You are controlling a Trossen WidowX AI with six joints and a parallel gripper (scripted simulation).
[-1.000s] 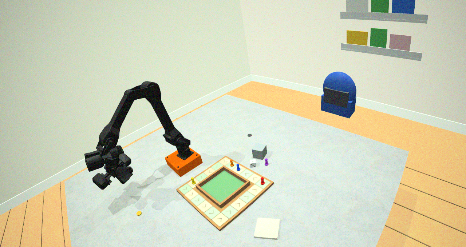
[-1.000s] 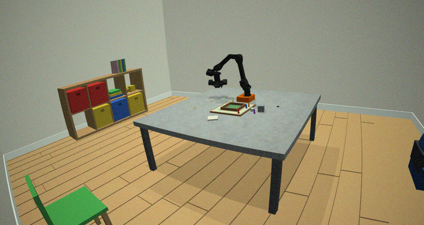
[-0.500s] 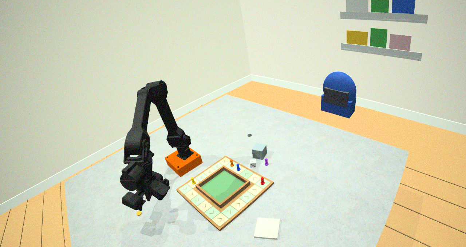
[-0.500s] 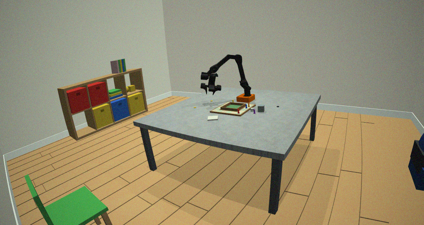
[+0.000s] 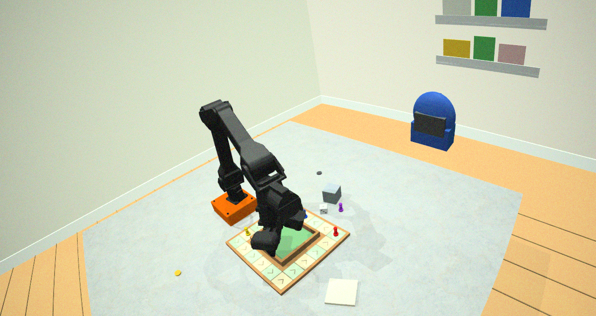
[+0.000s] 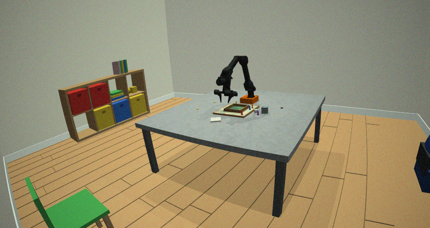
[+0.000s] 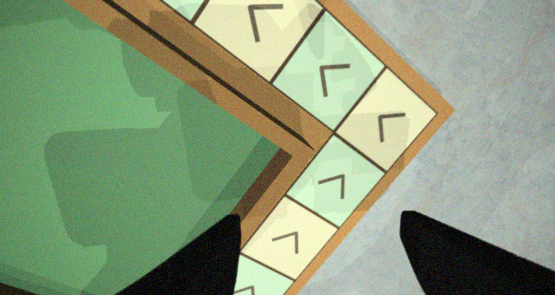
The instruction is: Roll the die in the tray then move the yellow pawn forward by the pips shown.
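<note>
My gripper is open and empty, a little way above the board. The arm hides part of the board and tray in the top view. The white die lies on the table outside the board, between the grey cube and the board's edge. The tray has a green floor; no die shows in its visible part. The yellow pawn stands upright on the board's track, near the corner on the arm's left in the top view.
Blue, orange and red pawns stand on the board. The purple pawn and grey cube stand beside the die. A white tile, yellow disc and dark disc lie farther out.
</note>
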